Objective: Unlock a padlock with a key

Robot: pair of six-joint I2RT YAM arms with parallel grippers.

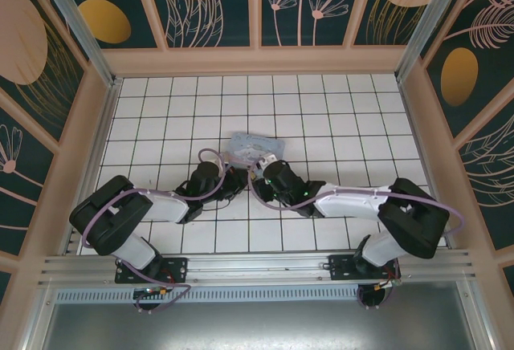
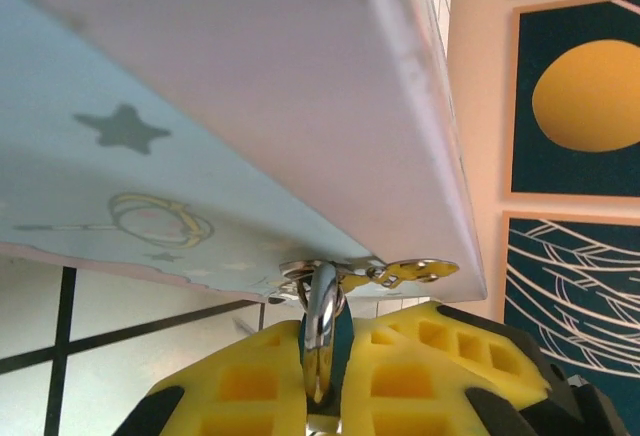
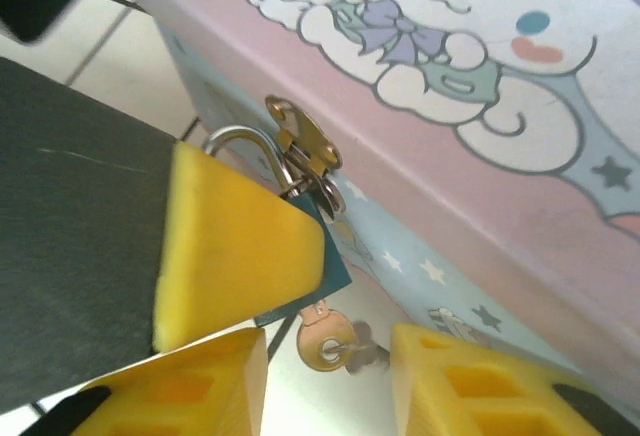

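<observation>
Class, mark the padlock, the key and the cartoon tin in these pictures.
padlock [image 3: 333, 268]: right wrist view, on its blue body's corner.
key [image 3: 325, 343]: right wrist view, on its round head.
cartoon tin [image 3: 480, 206]: right wrist view, on its pink lid edge.

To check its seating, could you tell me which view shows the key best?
The right wrist view: the key hangs beneath the padlock. In the top external view it is too small to tell; in the left wrist view the left gripper hides it.
</observation>
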